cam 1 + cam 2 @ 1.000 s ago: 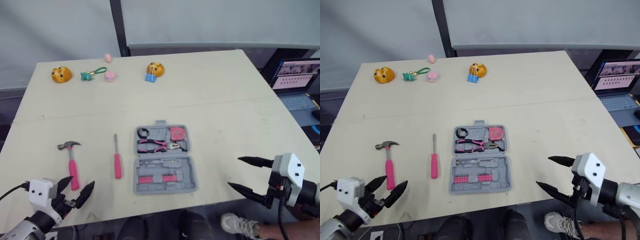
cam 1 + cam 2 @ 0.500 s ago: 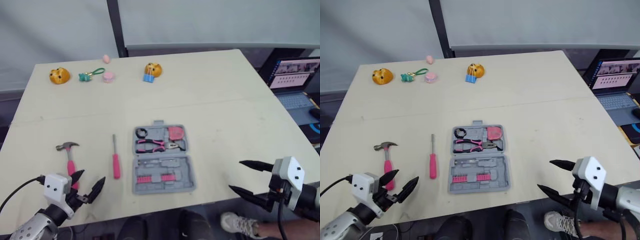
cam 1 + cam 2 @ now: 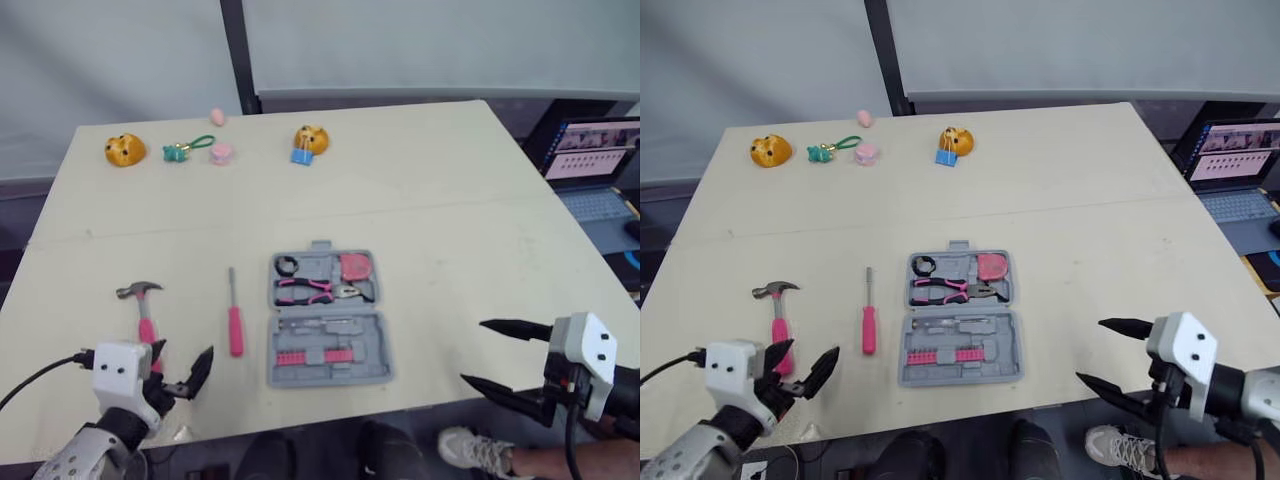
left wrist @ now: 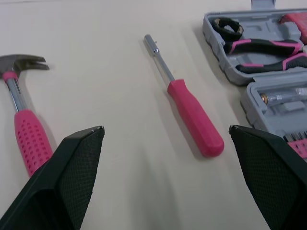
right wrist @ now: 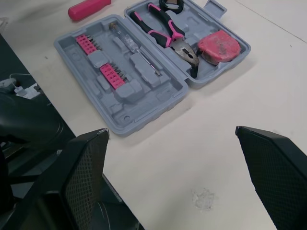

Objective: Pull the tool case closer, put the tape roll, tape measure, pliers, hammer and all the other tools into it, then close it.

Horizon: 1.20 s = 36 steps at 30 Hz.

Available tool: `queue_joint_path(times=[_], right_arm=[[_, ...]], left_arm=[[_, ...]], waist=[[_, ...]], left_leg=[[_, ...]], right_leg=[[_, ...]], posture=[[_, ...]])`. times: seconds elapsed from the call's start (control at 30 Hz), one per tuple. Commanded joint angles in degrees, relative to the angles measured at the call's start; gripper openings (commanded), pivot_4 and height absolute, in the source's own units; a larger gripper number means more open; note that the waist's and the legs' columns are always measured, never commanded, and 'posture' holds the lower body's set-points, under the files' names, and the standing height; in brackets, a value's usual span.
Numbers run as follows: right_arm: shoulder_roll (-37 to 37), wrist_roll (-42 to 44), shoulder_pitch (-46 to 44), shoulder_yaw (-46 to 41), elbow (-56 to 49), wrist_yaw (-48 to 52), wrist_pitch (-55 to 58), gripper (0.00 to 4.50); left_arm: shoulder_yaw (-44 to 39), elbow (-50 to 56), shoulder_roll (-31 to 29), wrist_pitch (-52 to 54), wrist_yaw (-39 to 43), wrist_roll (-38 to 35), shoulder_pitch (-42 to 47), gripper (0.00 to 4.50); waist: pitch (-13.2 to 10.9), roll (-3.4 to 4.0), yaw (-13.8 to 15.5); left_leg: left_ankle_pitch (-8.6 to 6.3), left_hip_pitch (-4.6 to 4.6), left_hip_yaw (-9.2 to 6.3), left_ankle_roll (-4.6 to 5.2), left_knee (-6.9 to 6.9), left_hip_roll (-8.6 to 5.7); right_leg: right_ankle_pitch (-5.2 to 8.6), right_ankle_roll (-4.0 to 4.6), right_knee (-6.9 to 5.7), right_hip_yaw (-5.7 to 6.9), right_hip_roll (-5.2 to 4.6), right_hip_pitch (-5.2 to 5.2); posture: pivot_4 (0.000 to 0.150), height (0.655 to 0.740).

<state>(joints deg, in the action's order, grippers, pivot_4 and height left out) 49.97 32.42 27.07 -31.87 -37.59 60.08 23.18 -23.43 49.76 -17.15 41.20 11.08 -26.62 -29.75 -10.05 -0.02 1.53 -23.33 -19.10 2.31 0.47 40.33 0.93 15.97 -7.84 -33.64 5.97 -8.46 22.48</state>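
Observation:
The grey tool case (image 3: 372, 375) lies open at the middle of the table. It holds a black tape roll (image 3: 287, 266), pink-handled pliers (image 3: 315, 291), a pink tape measure (image 3: 356, 267) and pink bits (image 3: 320, 357). A pink-handled hammer (image 3: 146, 315) and a pink screwdriver (image 3: 234, 320) lie on the table left of the case. My left gripper (image 3: 183, 355) is open near the front edge, just behind the hammer handle's end and the screwdriver (image 4: 192, 115). My right gripper (image 3: 473, 351) is open and empty, off the front right of the case (image 5: 81, 52).
Small toys line the far edge: an orange figure (image 3: 123, 150), a teal keychain (image 3: 185, 149), a pink piece (image 3: 221, 153), and an orange figure on a blue clip (image 3: 309, 140). A laptop (image 3: 590, 160) stands beyond the table's right side. A person's shoe (image 3: 465, 445) shows below the front edge.
My left gripper has moved forward and rightward, closer to the hammer handle and screwdriver. The right gripper has barely moved and stays open. The tools and case have not moved.

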Motion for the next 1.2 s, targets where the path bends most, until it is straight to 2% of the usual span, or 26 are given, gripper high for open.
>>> queue_joint_path(times=[0.03,0.3,0.53,0.83,1.2], right_arm=[[1.38,1.43,-1.2,-2.07,0.68,1.56,0.31,4.5],[2.54,2.47,-2.29,-3.67,-0.14,1.54,2.0,4.5],[3.14,4.13,-1.53,-8.07,-1.52,1.82,4.45,4.5],[3.5,3.85,-2.71,-8.19,-1.36,1.37,5.77,4.5],[2.67,3.33,-2.29,-8.29,-1.46,1.47,5.42,4.5]], left_arm=[[-1.22,4.25,-0.63,9.59,-6.21,-2.33,5.91,4.48],[1.46,5.34,2.59,28.24,-16.04,-2.78,22.04,4.48],[4.0,4.06,8.38,38.59,-20.34,-0.51,31.57,4.48],[5.04,3.5,12.58,45.87,-22.13,4.85,36.41,4.48],[7.17,1.37,13.5,46.04,-20.8,10.41,37.83,4.48]], waist=[[0.0,0.0,-0.02],[0.01,0.0,-0.01],[0.02,-0.01,0.07],[0.01,-0.03,0.03],[0.01,-0.03,0.12]], left_leg=[[0.02,0.0,0.01,-0.01,0.0,-0.01],[0.2,0.05,-0.03,-0.11,0.02,-0.02],[0.22,0.02,-0.03,-0.11,0.03,-0.05],[0.24,0.03,0.0,-0.15,0.03,-0.06],[0.26,-0.01,-0.02,-0.18,0.03,-0.06]], right_leg=[[0.0,0.0,-0.03,-0.03,0.0,-0.03],[-0.04,-0.06,-0.37,-0.03,0.01,-0.04],[-0.09,-0.14,-0.25,-0.02,0.0,-0.05],[-0.09,-0.14,-0.25,-0.02,0.01,-0.05],[-0.1,-0.15,-0.23,0.0,0.0,-0.05]], posture=[[0.15,0.74],[0.15,0.74],[0.15,0.74],[0.15,0.74],[0.15,0.74]])
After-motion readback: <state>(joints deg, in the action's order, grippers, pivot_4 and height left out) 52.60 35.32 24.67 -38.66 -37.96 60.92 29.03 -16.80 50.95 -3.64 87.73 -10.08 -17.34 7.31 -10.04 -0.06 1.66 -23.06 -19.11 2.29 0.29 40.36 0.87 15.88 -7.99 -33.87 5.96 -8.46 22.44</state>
